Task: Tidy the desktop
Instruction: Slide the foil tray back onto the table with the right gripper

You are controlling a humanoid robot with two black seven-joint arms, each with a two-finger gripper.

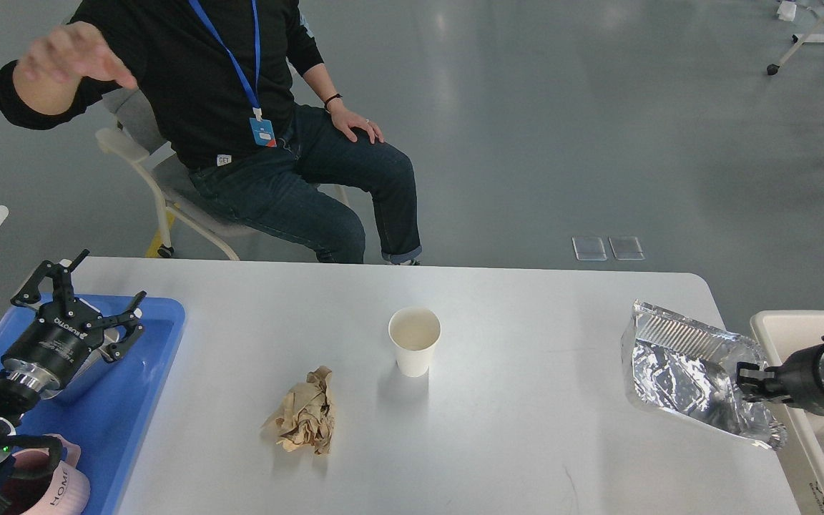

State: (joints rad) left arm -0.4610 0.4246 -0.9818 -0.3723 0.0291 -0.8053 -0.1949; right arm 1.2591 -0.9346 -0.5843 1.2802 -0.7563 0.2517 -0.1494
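Observation:
The white desktop point(512, 443) fills the lower half of the head view. A white paper cup point(414, 340) stands upright near its middle. In front of it and to the left lies a crumpled brown paper ball point(302, 420). At the right edge a crushed foil tray point(691, 375) hangs tilted above the desktop, and my right gripper point(744, 380) is shut on its right rim. My left gripper point(79, 293) stands open over the blue tray point(136, 400) at the left, with nothing between its fingers.
A cream bin point(787, 336) sits beside the desktop's right edge, with more foil inside. A pink mug point(61, 486) stands on the blue tray's near end. A seated person point(240, 121) with a raised hand is just beyond the far edge.

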